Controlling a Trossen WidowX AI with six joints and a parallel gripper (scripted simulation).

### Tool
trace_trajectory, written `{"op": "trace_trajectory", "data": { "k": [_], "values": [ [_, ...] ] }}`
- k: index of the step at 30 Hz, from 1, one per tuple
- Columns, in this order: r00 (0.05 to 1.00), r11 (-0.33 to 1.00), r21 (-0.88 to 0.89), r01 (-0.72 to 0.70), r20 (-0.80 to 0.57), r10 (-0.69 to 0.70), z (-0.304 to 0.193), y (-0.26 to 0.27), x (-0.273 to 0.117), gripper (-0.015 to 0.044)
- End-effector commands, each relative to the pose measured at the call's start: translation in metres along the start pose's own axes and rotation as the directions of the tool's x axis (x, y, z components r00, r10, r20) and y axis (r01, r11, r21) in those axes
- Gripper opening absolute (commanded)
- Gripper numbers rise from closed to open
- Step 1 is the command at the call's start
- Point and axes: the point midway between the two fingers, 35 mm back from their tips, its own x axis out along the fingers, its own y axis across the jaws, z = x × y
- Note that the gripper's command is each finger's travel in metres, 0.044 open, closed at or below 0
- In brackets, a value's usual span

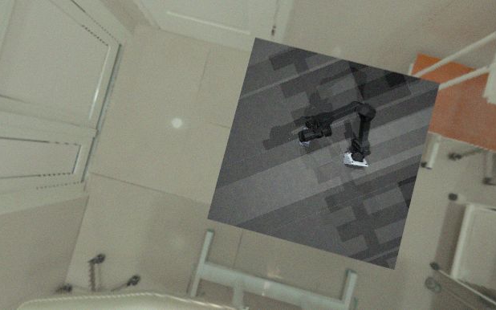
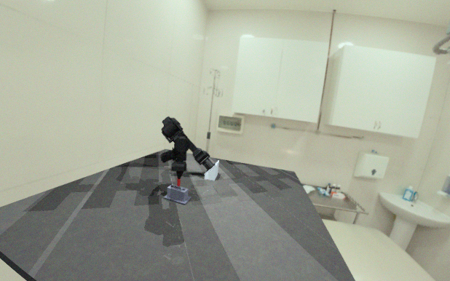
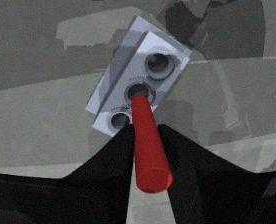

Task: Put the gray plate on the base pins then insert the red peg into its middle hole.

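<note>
The gray plate (image 2: 177, 193) (image 3: 136, 70) is block-shaped with three holes in a row and sits flat on the flanged base (image 2: 184, 202). The black gripper (image 2: 179, 177) (image 3: 147, 128) is shut on the red peg (image 2: 179, 182) (image 3: 150, 150) and holds it roughly upright above the plate. In the wrist view the peg's lower end overlaps the near edge of the middle hole. I cannot tell whether its tip is inside the hole. The arm hides the peg and most of the plate in the top view.
The arm's white mount (image 1: 356, 162) (image 2: 212, 172) stands on the dark table (image 1: 278, 189) (image 2: 252, 226), behind the plate in the exterior view. The arm reaches over from it. Shadows fall across the table.
</note>
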Motion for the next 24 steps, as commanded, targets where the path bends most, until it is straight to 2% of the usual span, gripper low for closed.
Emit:
{"op": "trace_trajectory", "data": {
  "k": [1, 24],
  "values": [
    [1.000, 1.000, -0.005, -0.001, 0.004, 0.001, 0.0019, -0.0002, -0.0006, 0.0000],
    [1.000, 1.000, -0.005, -0.001, 0.004, 0.001, 0.0037, 0.0017, -0.0006, 0.0000]
  ]
}}
